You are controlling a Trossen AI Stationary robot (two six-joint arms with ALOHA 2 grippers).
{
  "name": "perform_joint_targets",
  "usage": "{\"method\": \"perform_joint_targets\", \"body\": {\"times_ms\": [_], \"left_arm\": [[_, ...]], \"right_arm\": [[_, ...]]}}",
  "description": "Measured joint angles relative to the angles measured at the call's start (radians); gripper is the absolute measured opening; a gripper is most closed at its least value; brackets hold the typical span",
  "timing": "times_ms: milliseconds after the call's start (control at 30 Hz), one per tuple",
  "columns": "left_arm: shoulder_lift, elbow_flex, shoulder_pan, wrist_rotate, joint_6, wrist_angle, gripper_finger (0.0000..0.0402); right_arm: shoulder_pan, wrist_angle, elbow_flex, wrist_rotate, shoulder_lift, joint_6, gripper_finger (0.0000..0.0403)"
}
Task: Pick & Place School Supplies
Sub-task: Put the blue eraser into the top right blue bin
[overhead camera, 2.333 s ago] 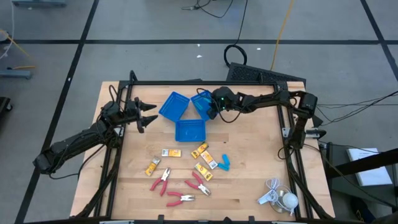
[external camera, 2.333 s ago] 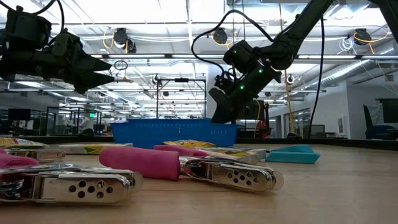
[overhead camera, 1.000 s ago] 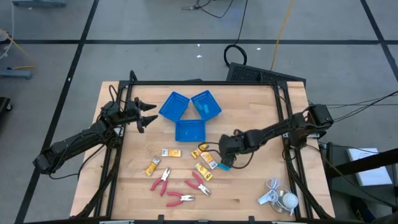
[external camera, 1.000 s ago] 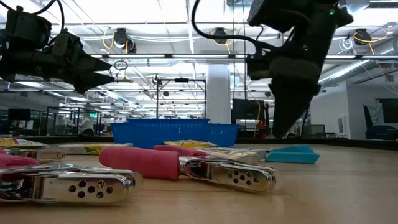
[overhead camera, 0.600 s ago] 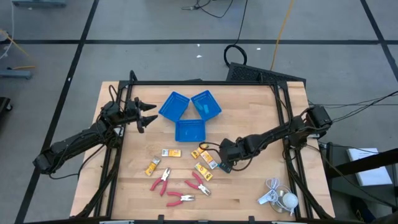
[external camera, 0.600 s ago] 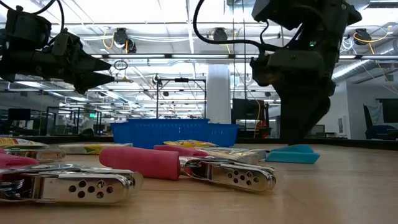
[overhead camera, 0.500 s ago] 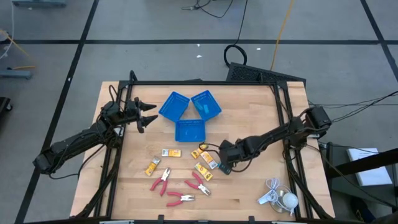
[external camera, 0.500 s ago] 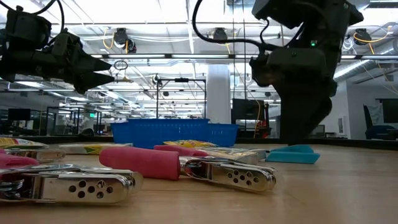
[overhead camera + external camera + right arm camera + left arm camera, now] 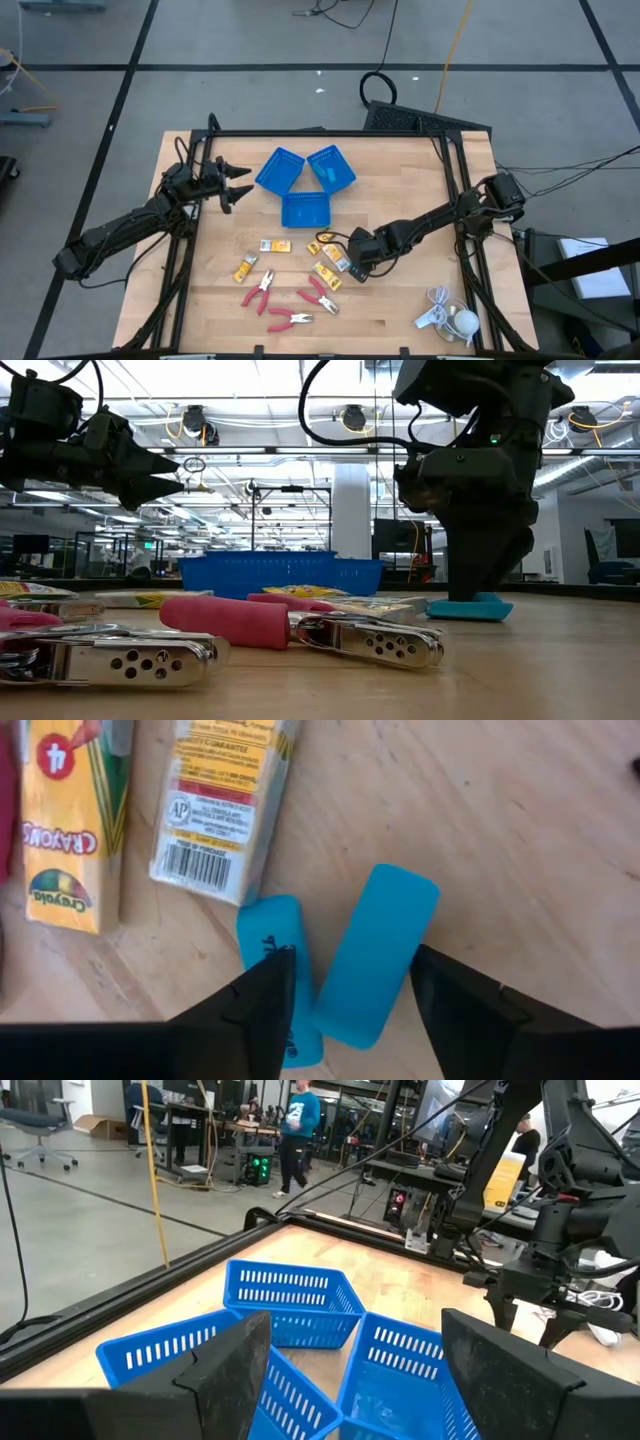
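Observation:
Two light-blue oblong pieces lie flat on the table side by side, one point(image 9: 375, 955) between the fingers of my open right gripper point(image 9: 352, 960), the other point(image 9: 270, 945) partly under one finger. Yellow crayon packets point(image 9: 270, 245) and red-handled pliers point(image 9: 262, 290) lie to their left on the wood. The right gripper point(image 9: 358, 268) stands low over the blue pieces at mid-table. My left gripper point(image 9: 240, 185) hangs open in the air at the far left, beside the blue trays. My right gripper comes down from above with one finger point(image 9: 455, 1010) on either side of the blue piece's near end point(image 9: 350, 1020), lying across it. I cannot tell whether the fingers touch it. The piece lies flat on the table.
Three square blue trays point(image 9: 305, 210) stand at the far middle; one point(image 9: 330, 168) holds a light-blue piece. A white corded gadget point(image 9: 445, 318) lies at the near right corner. Bare wood lies to the right of the blue pieces.
My right gripper has moved a long way toward the table's near edge and come down onto the light-blue pieces, its fingers now at table height around one of them. The pieces have stayed where they were.

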Motion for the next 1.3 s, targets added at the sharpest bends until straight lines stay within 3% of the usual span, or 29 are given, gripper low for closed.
{"method": "perform_joint_targets", "body": {"times_ms": [533, 967, 1300], "left_arm": [[0.000, 0.000, 0.000, 0.000, 0.000, 0.000, 0.0294], [0.000, 0.000, 0.000, 0.000, 0.000, 0.000, 0.0294], [0.000, 0.000, 0.000, 0.000, 0.000, -0.002, 0.0294]], "right_arm": [[-0.001, 0.026, -0.003, -0.004, -0.003, -0.129, 0.0088], [-0.022, -0.001, -0.007, 0.021, -0.144, -0.226, 0.0090], [-0.048, -0.033, -0.008, 0.034, -0.164, -0.273, 0.0090]]}}
